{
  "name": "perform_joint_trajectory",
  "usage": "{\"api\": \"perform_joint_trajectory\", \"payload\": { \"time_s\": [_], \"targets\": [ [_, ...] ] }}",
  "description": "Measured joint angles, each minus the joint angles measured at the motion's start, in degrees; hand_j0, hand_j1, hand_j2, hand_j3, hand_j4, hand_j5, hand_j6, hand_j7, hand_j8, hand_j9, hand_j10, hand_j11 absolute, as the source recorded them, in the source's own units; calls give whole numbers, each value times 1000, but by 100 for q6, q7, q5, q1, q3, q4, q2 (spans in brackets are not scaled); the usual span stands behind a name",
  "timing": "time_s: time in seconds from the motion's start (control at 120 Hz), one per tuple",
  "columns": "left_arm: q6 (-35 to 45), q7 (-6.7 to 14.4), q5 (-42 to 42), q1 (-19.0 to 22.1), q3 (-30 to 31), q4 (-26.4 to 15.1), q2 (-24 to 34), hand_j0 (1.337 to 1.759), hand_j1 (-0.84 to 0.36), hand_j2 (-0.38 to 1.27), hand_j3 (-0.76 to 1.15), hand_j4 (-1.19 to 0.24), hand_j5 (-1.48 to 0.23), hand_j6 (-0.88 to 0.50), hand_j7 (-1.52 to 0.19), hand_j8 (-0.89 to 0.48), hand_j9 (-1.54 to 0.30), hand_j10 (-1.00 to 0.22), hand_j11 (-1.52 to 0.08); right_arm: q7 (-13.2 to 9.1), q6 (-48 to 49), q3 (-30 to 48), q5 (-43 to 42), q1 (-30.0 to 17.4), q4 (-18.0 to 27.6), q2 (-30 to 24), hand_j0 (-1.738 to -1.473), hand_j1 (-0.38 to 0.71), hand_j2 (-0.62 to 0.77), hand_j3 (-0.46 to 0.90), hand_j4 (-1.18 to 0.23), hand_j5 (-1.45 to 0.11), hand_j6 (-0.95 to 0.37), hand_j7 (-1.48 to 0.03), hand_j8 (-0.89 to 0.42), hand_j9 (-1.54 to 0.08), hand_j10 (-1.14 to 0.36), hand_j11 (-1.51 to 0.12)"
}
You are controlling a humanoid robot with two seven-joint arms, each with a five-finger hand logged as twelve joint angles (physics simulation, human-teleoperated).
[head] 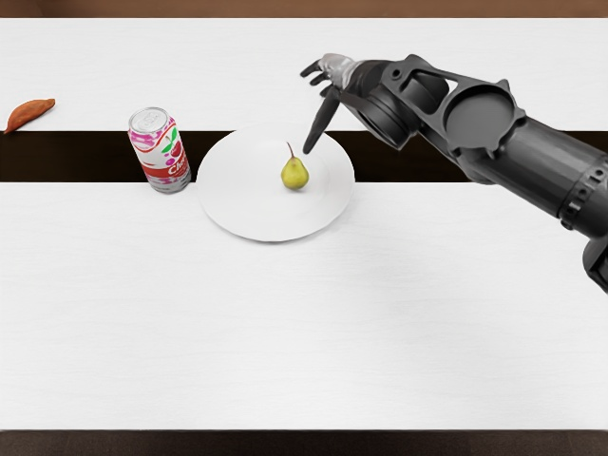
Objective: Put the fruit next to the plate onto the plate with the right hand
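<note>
While the pear (294, 174) stands upright just right of centre on the white plate (237, 204), the right hand (332, 78) hangs at the plate's 1 o'clock, over its rim. The hand holds nothing: fingers spread, one long finger (315, 128) pointing down toward the plate, clear of the pear.

Soda can (160, 150) at the plate's 9 o'clock, just beside the rim: red-and-white label, cherry picture, lettering starts "Ch", rest unreadable.

Orange-brown tapered item (28, 113) at 10 o'clock, far left edge of the bench (285, 332).

Count: 1 pear, 1 plate, 1 can, 1 orange-brown item.
</note>
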Motion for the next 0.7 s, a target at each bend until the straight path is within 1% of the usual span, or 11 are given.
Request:
{"api": "perform_joint_trajectory", "payload": {
  "time_s": [0.058, 0.117, 0.158, 0.192, 0.25, 0.308, 0.425, 0.517, 0.6, 0.658, 0.7],
  "targets": [
    [0, 0, 0, 0, 3, 0, 0, 1658, 325, 4, 0, -20, -26, -20, -26, -20, -26, -20, -26, -21, -3, -20, 4, 19, 22, 0, -1658, -223, 91, 0, -139, -191, -110, -187, -143, -191, -143, -191],
    [0, 0, 0, 17, 2, 0, 0, 1658, 325, 4, 0, -20, -26, -20, -26, -20, -26, -20, -26, -115, -16, -24, 22, 29, 95, 0, -1658, -254, 69, 0, -105, -143, -83, -141, -108, -143, -107, -144],
    [0, 0, 0, 22, 2, 0, 0, 1658, 325, 4, 0, -20, -26, -20, -26, -20, -26, -20, -26, -163, -20, -9, 160, 31, 240, 0, -1658, -272, 56, 0, -85, -117, -68, -115, -88, -117, -87, -117],
    [0, 0, 0, 26, 2, 0, 0, 1658, 325, 4, 0, -20, -26, -20, -26, -20, -26, -20, -26, -189, -21, 0, 370, 34, 450, -9, -1658, -284, 48, 0, -73, -99, -58, -97, -75, -99, -74, -100],
    [0, 0, 0, 26, 3, 0, 0, 1658, 325, 4, 0, -20, -26, -20, -26, -20, -26, -20, -26, -220, -26, 17, 702, 35, 972, -164, -1658, -300, 36, 0, -55, -75, -44, -73, -57, -75, -56, -75],
    [0, 0, 0, 26, 4, 0, 0, 1658, 325, 4, 0, -20, -26, -20, -26, -20, -26, -20, -26, -237, -36, 29, 1120, 38, 1664, -510, -1658, -312, 27, 0, -42, -56, -34, -55, -43, -56, -43, -56],
    [0, 0, 0, 26, 3, 0, 0, 1658, 325, 4, 0, -20, -26, -20, -26, -20, -26, -20, -26, -253, -26, 119, 1892, 32, 3127, -1548, -1658, -328, 16, 0, -24, -32, -20, -31, -25, -32, -25, -32],
    [0, 0, 0, 26, 3, 0, 0, 1658, 325, 4, 0, -20, -26, -20, -26, -20, -26, -20, -26, -257, 11, 155, 2427, -31, 4099, -2319, -1658, -336, 10, 0, -16, -20, -13, -20, -16, -20, -16, -20],
    [0, 0, 0, 26, 3, 0, 0, 1658, 325, 4, 0, -20, -26, -20, -26, -20, -26, -20, -26, -259, 274, 212, 2934, -75, 4621, -2729, -1658, -340, 7, 0, -10, -14, -9, -13, -11, -14, -11, -14],
    [0, 0, 0, 26, 1, 0, 0, 1658, 325, 4, 0, -20, -26, -20, -26, -20, -26, -20, -26, -260, 752, 305, 3310, -152, 4811, -2922, -1658, -343, 5, 0, -8, -10, -7, -10, -8, -10, -8, -10],
    [0, 0, 0, 26, 1, 0, 0, 1658, 325, 4, 0, -20, -26, -20, -26, -20, -26, -20, -26, -260, 1243, 497, 3533, -337, 4896, -3062, -1658, -344, 4, 0, -7, -8, -6, -8, -7, -8, -7, -8]
  ]
}}
